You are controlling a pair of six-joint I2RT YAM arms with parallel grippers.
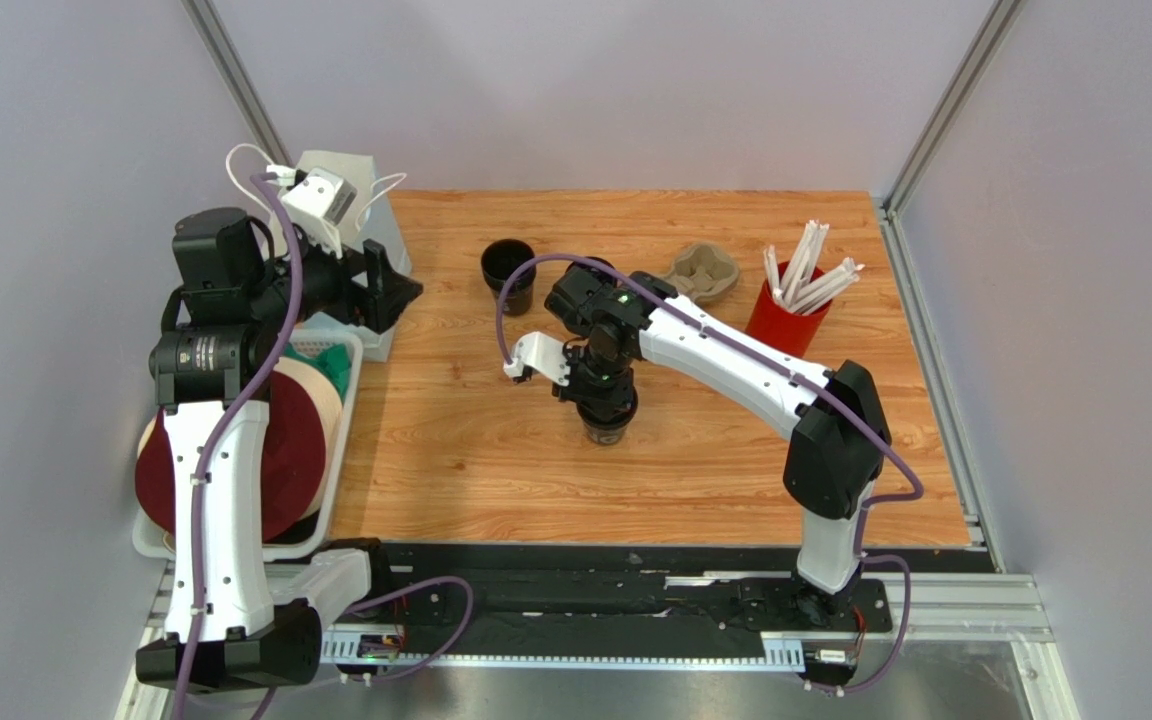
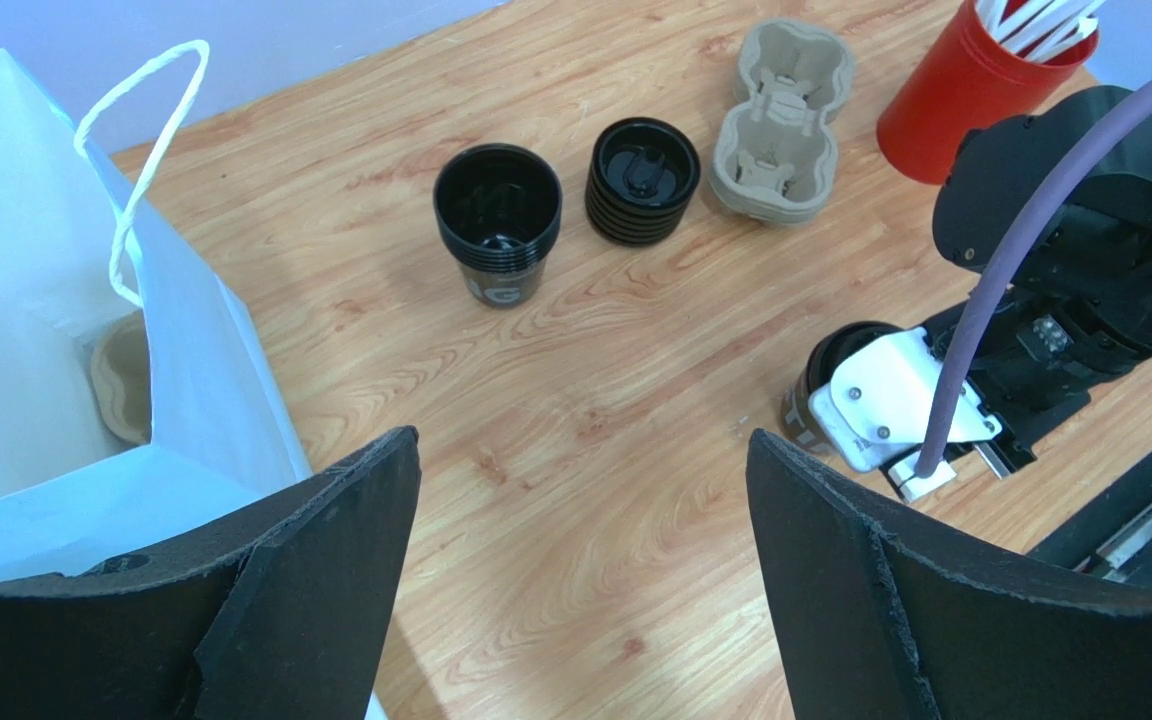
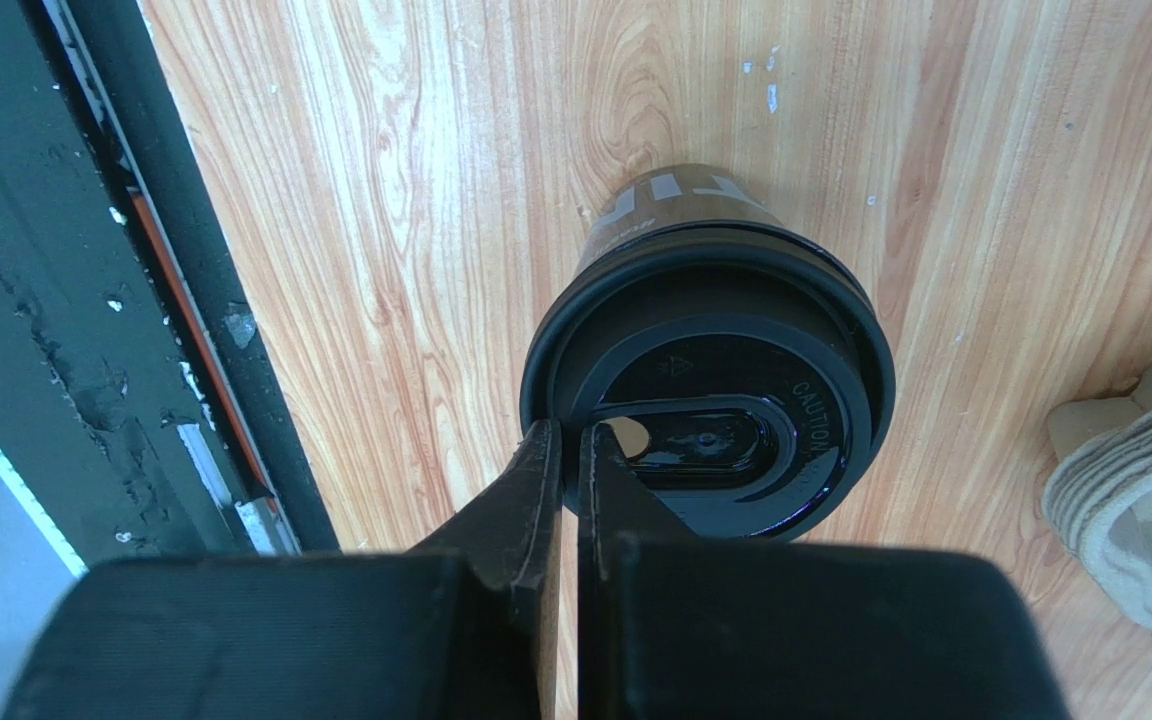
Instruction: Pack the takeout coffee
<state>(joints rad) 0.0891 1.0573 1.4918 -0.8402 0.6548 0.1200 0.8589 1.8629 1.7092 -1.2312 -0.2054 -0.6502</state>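
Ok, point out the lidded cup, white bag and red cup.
lidded cup [image 3: 710,398]: right wrist view, lid top.
white bag [image 2: 214,375]: left wrist view, side wall.
red cup [image 1: 785,327]: top view, outer wall.

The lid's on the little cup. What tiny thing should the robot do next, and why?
Probably lift the right gripper a little and open it, so it can come down around the cup. Its fingers are shut together at the lid's edge, holding nothing, and the lid looks seated. The white bag stands open beside the open left gripper.
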